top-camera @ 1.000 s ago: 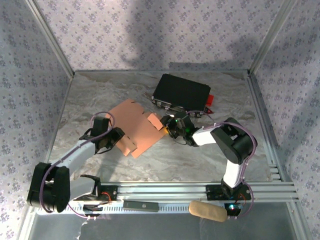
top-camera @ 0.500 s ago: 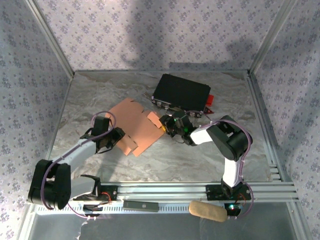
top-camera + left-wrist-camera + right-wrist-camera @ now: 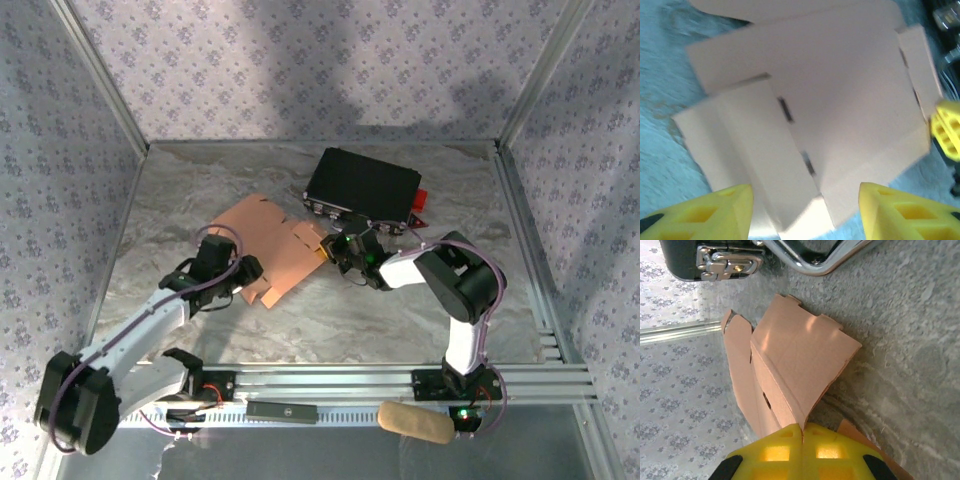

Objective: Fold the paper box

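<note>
The left wrist view is blurred, and from overhead the left gripper (image 3: 248,273) covers the near edge of the paper box (image 3: 268,243), so its full outline is unclear. The salmon sheet lies mostly flat just in front of the black case (image 3: 362,185), by the case's left end and slanted to it; its long axis is hard to judge. The left gripper's fingers stand wide apart over a creased side panel. The right gripper (image 3: 802,432) is pinched closed on the sheet's case-side edge.
</note>
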Robot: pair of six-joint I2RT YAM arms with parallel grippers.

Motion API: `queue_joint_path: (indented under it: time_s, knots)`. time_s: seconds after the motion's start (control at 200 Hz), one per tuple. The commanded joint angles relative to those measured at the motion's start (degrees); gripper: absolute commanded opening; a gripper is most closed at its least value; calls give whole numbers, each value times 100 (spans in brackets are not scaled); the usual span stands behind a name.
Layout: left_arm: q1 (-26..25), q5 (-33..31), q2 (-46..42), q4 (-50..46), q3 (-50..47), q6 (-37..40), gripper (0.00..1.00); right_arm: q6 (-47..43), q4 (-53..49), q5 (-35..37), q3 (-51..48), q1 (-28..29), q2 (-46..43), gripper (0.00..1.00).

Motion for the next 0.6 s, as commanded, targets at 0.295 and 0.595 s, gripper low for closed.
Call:
queue_joint_path:
  time_s: [0.295,0.595]
  knots:
    - [-3768,-5033,68,-752,743,2005,71,683,-4336,624,1264,108,-1690,0]
    - [-4793,-6635,843,512,646,3926,77,616,-5909,725,2321,-27,-1810,0]
